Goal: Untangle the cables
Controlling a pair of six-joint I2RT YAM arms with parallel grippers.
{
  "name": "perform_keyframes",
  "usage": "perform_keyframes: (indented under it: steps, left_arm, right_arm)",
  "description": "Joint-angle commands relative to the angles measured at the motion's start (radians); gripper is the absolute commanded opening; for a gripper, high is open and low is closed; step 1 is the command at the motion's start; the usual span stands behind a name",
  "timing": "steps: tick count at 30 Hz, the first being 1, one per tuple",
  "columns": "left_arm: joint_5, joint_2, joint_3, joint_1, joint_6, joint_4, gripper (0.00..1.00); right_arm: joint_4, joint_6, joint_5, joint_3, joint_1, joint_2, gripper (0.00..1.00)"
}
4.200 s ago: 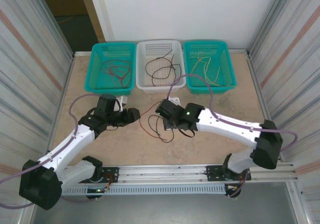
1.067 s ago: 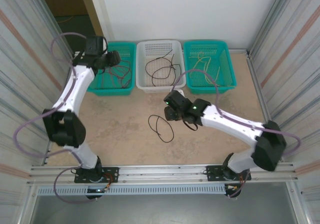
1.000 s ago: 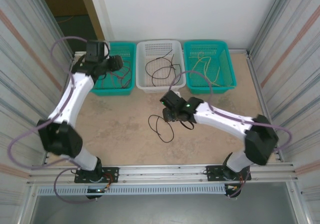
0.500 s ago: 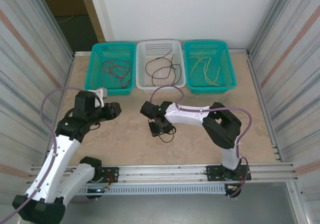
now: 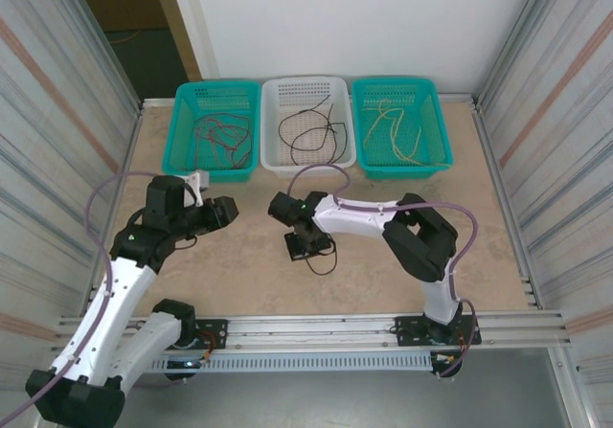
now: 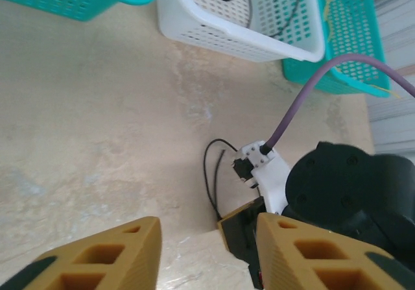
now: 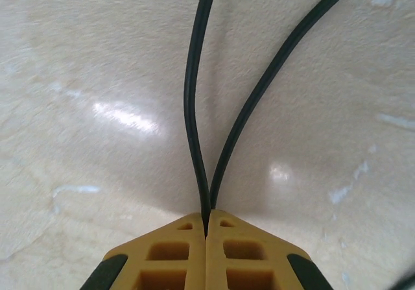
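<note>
Near the middle of the beige table point(image 5: 230, 265), the right gripper point(image 7: 207, 215) has its yellow fingers pressed together, pinching two strands of a loose black cable point(image 7: 194, 108) that fan away across the surface. From above, that cable's loop lies on the table just in front of the gripper. To its left, well apart, the left gripper point(image 6: 207, 238) hovers with fingers spread, apparently holding nothing. Along the far edge stand three baskets side by side: a left teal basket point(image 5: 218, 85) with red cables point(image 5: 222, 136), a white basket point(image 5: 308, 80) with black cables point(image 5: 311, 136), and a right teal basket point(image 5: 400, 81) with yellow cables point(image 5: 397, 131).
</note>
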Motion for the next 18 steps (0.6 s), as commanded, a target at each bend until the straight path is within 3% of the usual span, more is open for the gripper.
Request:
perform_keyframes:
  steps: [1, 10, 18]
  left_arm:
    - [0.125, 0.006, -0.067, -0.043, -0.099, 0.158, 0.50]
    - [0.122, 0.121, -0.089, -0.257, -0.212, 0.411, 0.53]
    - [0.157, 0.173, -0.086, -0.285, -0.285, 0.535, 0.49]
  right_arm:
    - [0.017, -0.030, 0.080, -0.027, 0.049, -0.156, 0.00]
    - [0.271, -0.104, -0.008, -0.207, 0.095, -0.524, 0.00]
    - [0.348, -0.113, -0.076, -0.250, 0.099, -0.642, 0.00]
